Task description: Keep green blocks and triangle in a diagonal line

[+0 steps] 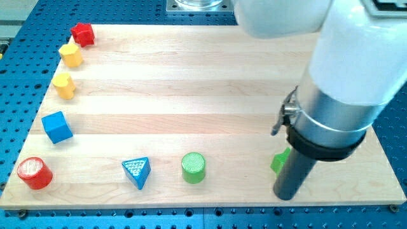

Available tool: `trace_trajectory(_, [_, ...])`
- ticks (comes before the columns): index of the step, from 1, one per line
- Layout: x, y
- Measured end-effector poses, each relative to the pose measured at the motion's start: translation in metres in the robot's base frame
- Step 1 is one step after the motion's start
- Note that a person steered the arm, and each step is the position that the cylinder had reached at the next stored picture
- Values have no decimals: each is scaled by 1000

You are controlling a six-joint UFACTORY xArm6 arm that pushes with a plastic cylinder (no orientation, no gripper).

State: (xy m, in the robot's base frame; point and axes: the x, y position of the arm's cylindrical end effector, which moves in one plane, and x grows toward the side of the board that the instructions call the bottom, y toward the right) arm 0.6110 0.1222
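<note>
Along the table's bottom edge I see the blue triangle (137, 172) lying flat, the green cylinder (193, 167) upright to its right, and farther right a second green block (279, 161), mostly hidden behind my rod.

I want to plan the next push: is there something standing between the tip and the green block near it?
Nothing visible does. My tip is right beside the green block, which the rod partly hides at the view's right. The green cylinder and the blue triangle lie further toward the view's left, apart from both.
</note>
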Motion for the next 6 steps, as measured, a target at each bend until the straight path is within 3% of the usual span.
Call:
trace_trajectory(1, [-4, 56])
trace_trajectory(2, [-32, 14])
trace_trajectory(3, [-28, -41])
trace_trajectory(4, [-34, -3])
trace_trajectory(5, [-87, -45])
trace_trajectory(6, [-66, -71])
